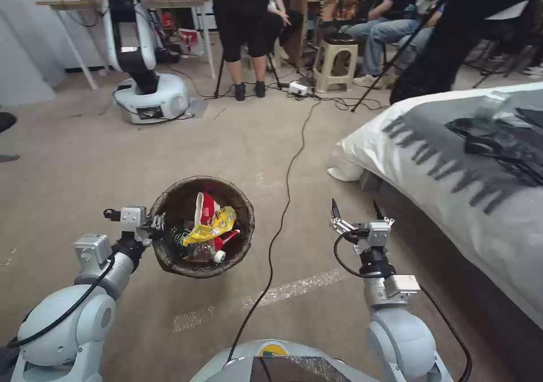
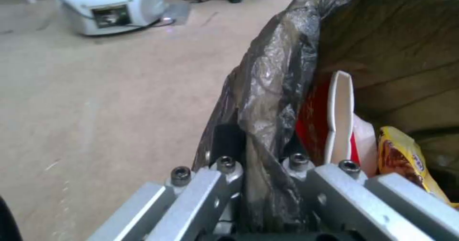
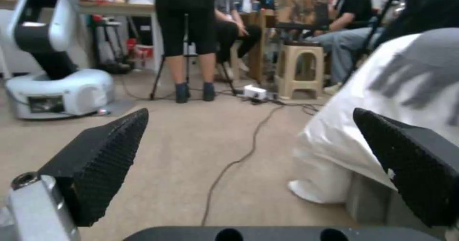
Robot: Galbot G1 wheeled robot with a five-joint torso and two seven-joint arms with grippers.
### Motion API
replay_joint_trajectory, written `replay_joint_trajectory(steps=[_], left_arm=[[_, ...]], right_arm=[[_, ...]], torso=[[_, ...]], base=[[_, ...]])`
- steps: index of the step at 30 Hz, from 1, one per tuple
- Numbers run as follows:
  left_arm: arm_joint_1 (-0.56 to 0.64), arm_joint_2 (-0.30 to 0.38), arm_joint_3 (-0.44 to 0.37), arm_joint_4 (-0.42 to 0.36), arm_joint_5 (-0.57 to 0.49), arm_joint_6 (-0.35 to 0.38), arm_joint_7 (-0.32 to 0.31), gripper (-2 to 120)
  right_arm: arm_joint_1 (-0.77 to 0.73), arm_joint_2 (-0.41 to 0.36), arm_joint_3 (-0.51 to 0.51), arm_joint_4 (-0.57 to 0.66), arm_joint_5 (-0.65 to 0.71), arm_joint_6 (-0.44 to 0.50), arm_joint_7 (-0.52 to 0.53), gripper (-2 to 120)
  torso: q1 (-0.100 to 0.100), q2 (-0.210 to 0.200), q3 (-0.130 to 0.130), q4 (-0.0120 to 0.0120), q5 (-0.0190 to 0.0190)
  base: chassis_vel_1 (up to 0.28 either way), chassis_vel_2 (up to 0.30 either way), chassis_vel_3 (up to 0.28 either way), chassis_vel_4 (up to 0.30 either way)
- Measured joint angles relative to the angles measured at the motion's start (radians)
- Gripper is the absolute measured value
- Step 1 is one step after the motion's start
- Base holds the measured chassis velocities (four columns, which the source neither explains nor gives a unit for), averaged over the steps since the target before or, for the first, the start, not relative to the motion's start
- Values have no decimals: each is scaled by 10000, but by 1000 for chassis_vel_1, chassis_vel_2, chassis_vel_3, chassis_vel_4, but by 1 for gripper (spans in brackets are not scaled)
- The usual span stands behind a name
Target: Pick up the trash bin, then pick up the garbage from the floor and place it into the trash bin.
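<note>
Crinkled dark plastic lines the trash bin (image 1: 201, 227), which hangs above the carpet in the lower left-centre of the head view, gripped at its left rim by the left end effector (image 1: 154, 223). In the left wrist view the metal fingers (image 2: 225, 176) are clamped together on the folded bag at the rim. Inside the bin lies the garbage (image 1: 210, 227): a red-and-white packet standing upright, a yellow wrapper leaning across it, and a green item beneath. The right end effector (image 1: 356, 211) hovers in the lower right-centre of the head view, its black textured pads (image 3: 103, 158) spread apart and holding nothing, near the corner of a bed (image 1: 452, 167). A black cable (image 1: 288, 184) runs across the floor between the two arms.
</note>
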Motion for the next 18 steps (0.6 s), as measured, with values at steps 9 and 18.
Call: replay_joint_trajectory(steps=[9,18], left_arm=[[2,-2,0,0,-1,-1,-1,3],[-10,-14,29,-14,12,-2,-3,3]], right_arm=[[29,-1,10,0,7,-11,17,100],[45,-18,41,17,51,-24,30,100]], torso=[[0,0,0,1,0],[0,0,0,0,0]], base=[[96,89,98,102],[92,90,96,84]])
